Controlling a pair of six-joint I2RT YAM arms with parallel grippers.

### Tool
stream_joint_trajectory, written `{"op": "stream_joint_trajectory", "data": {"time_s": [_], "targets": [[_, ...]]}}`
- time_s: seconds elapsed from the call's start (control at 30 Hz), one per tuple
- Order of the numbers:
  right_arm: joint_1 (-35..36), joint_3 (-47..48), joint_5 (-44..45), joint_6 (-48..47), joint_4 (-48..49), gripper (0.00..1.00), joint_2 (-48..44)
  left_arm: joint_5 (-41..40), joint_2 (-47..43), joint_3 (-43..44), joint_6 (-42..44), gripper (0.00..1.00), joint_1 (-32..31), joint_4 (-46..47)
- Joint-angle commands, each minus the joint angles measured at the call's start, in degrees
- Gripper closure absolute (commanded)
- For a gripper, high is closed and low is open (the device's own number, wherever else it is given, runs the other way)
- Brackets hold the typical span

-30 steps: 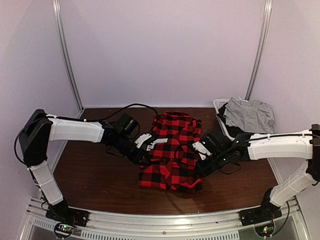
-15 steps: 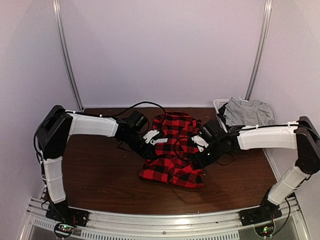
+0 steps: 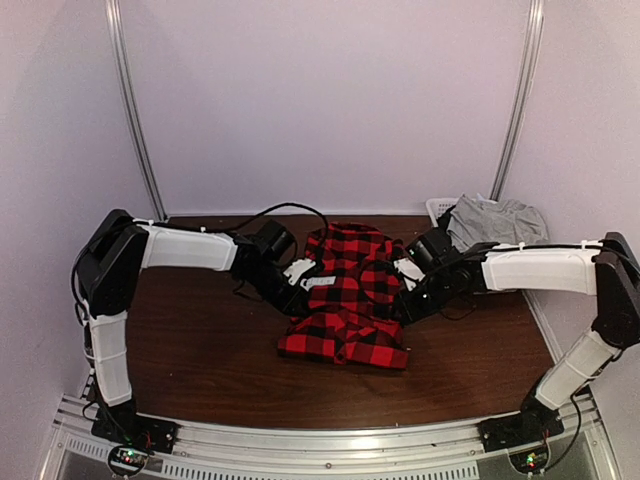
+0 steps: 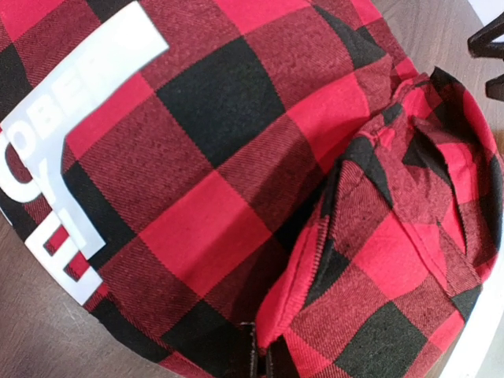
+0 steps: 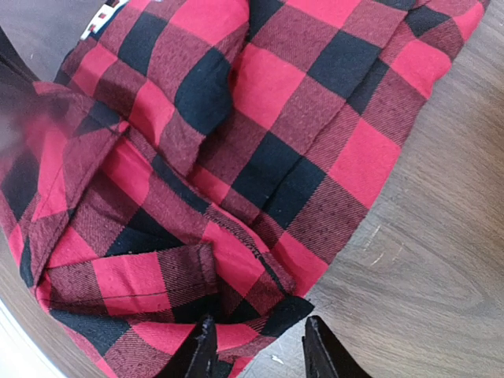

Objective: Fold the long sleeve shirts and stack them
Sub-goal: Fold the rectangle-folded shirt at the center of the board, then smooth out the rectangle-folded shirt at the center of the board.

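Note:
The red-and-black check flannel shirt (image 3: 345,305) lies bunched in the middle of the brown table (image 3: 200,345). My left gripper (image 3: 300,290) is at the shirt's left edge. In the left wrist view it (image 4: 264,364) is shut on a folded red hem of the shirt (image 4: 220,102). My right gripper (image 3: 405,302) is at the shirt's right edge. In the right wrist view it (image 5: 260,350) is open, its two black fingertips (image 5: 201,350) standing either side of a folded corner of the shirt (image 5: 276,87).
A white mesh basket (image 3: 437,208) stands at the back right with a grey garment (image 3: 495,225) in it. A white lettered patch (image 4: 71,157) shows on the fabric in the left wrist view. Bare wood (image 5: 441,268) lies right of the shirt.
Both grippers have moved away from the near edge toward the back, and the shirt's side edges went with them. The shirt now looks shorter and more bunched.

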Motion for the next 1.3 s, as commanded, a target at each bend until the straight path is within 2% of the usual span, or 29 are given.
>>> {"op": "stream_joint_trajectory", "data": {"time_s": [0.0,0.1,0.2,0.43,0.53,0.83,1.0,1.27], "targets": [[-0.60,1.56,3.78,-0.01,-1.02,0.58,-2.90,-1.16,0.97,1.08,0.44,1.00,0.61,0.23],[-0.65,1.65,3.97,0.18,-0.86,0.57,-4.22,-1.56,1.27,1.49,0.11,0.99,0.61,0.23],[-0.38,0.62,1.90,0.84,0.59,0.56,-5.45,-2.18,1.43,1.72,-0.20,0.93,0.61,0.28],[1.55,-6.70,-0.75,5.86,8.82,0.56,-8.65,-6.99,-1.86,0.05,-1.44,0.66,0.70,2.09],[3.06,-10.21,-2.09,7.79,12.30,0.57,-9.58,-8.77,-4.93,-1.54,-1.95,0.59,0.70,4.45],[8.37,-14.63,-3.99,11.69,19.34,0.57,-7.63,-9.79,-16.26,-15.30,-6.68,0.41,0.16,18.29],[8.39,-14.46,-0.34,13.01,18.69,0.59,-4.04,-6.61,-18.70,-21.80,-8.48,0.39,-3.01,25.39],[8.21,-16.86,3.24,13.53,20.03,0.60,1.37,-5.74,-16.52,-31.09,-15.79,0.41,-7.17,37.77]]}}
